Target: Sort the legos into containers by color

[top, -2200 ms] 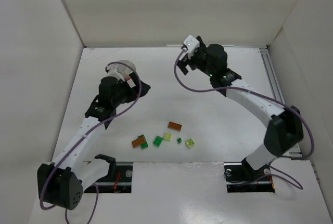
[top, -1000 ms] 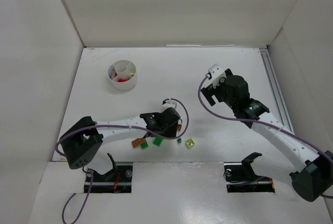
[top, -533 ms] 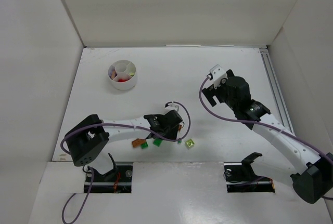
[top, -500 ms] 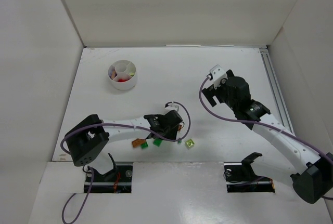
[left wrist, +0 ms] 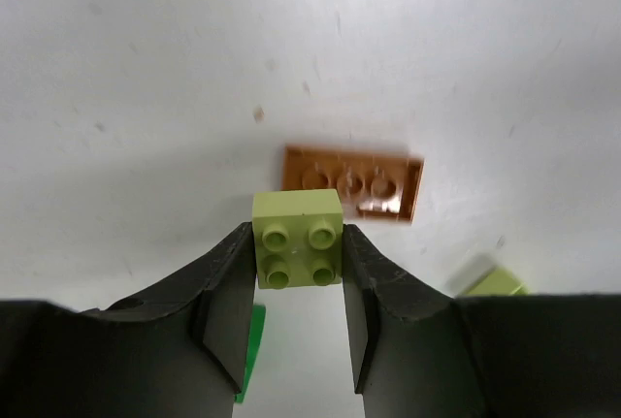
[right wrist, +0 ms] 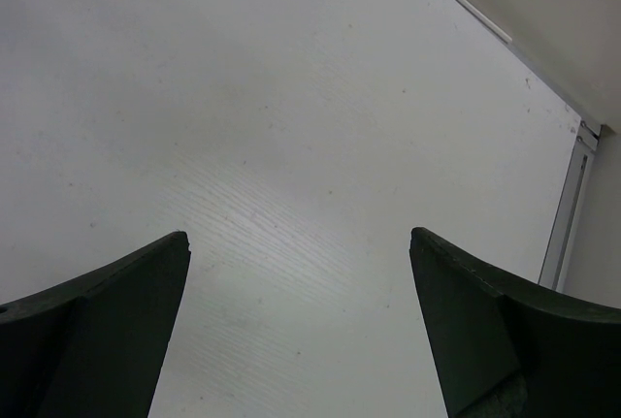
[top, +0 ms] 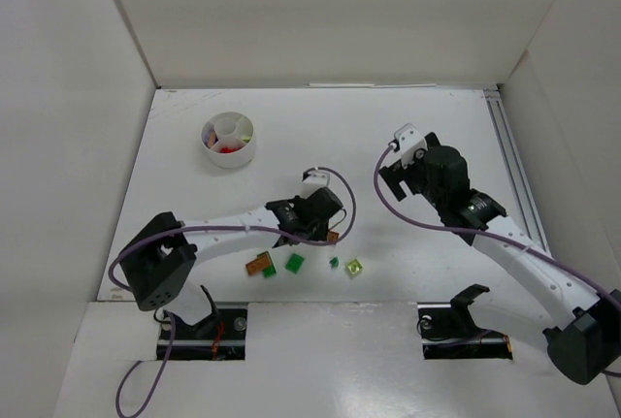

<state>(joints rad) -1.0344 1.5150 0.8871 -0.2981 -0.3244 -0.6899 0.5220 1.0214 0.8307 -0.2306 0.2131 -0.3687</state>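
One yellow-green square four-stud plastic brick point(left wrist: 297, 240) is pinched in the left gripper point(left wrist: 297, 248), with its studs towards the wrist camera and its side walls flat against both pads. Being square, it has no long axis to align.

- Just beyond the held brick an orange flat plastic plate point(left wrist: 354, 183) lies on the worktop point(top: 291, 117), apparently clear of it.
- Key relation, top view: the round white divided dish point(top: 230, 158) lies far-left of the left gripper point(top: 322, 216), well apart. The left arm is the nearer one.
- The right gripper point(right wrist: 298, 236) is spread wide over bare worktop, far from dish and bricks.
- The surface is white, matt and lightly scuffed.
- No obstacle shows between the left gripper and the dish; the white enclosure walls point(top: 320, 20) stand well clear.
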